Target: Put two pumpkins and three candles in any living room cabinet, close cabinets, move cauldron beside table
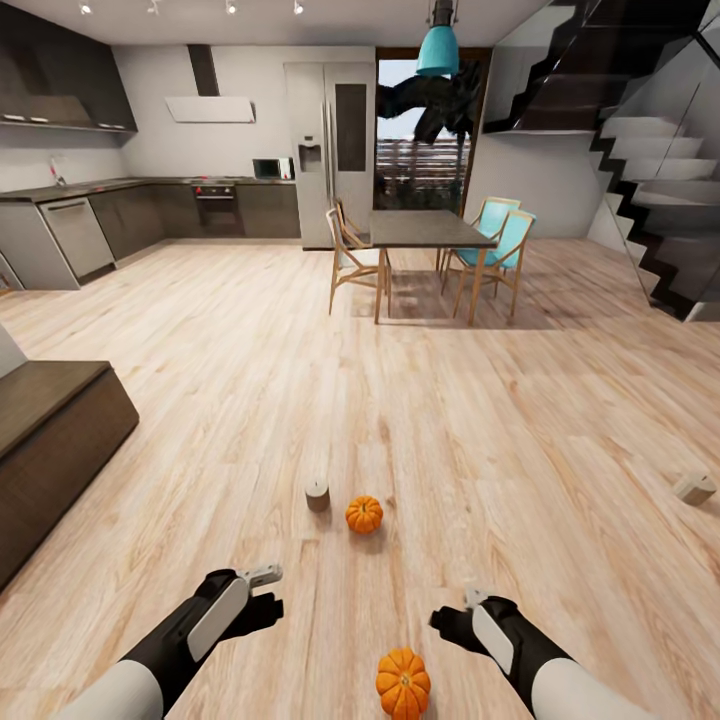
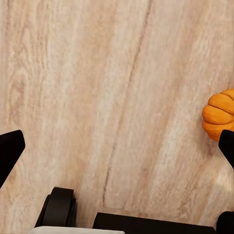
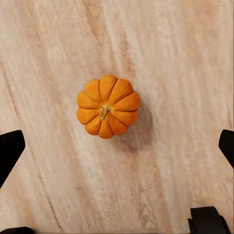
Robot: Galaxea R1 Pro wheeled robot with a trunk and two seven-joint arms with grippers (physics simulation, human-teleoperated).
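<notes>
Two orange pumpkins lie on the wooden floor, one ahead of me and one close in between my arms. A pale candle stands just left of the farther pumpkin, and another candle lies at the far right. My left gripper and right gripper hang open over the floor. The right gripper looks down on a pumpkin between its spread fingers. The left gripper sees a pumpkin at its view's edge. The dark brown cabinet stands at the left. The cauldron and the glass-topped table are out of view.
A dining table with wooden chairs stands further ahead. Grey kitchen counters and a fridge line the back wall. A staircase rises at the right. Open floor lies all around the pumpkins.
</notes>
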